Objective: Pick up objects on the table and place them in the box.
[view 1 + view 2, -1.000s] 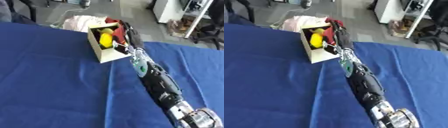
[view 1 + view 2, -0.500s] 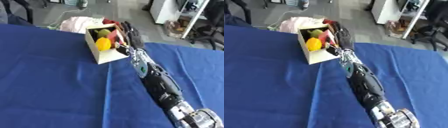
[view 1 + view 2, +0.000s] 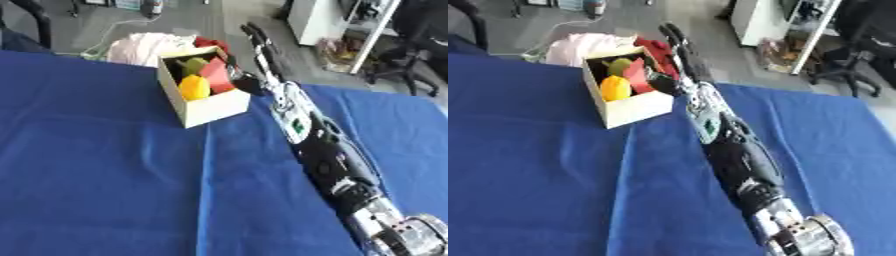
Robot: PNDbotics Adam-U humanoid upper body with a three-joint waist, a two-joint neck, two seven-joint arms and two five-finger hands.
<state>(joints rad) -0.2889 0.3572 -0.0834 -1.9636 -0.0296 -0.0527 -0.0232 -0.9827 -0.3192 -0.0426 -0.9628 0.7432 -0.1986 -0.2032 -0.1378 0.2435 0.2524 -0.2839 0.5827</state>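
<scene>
The right hand (image 3: 258, 47) reached beside the box (image 3: 203, 95) with fingers straight and open, holding nothing. The box sat on the blue tabletop (image 3: 105, 165), holding yellow, green and red objects.

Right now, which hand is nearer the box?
Right. The right hand reaches along the far right side of the box, fingers straight, right beside its rim. The left hand shows in neither view.
</scene>
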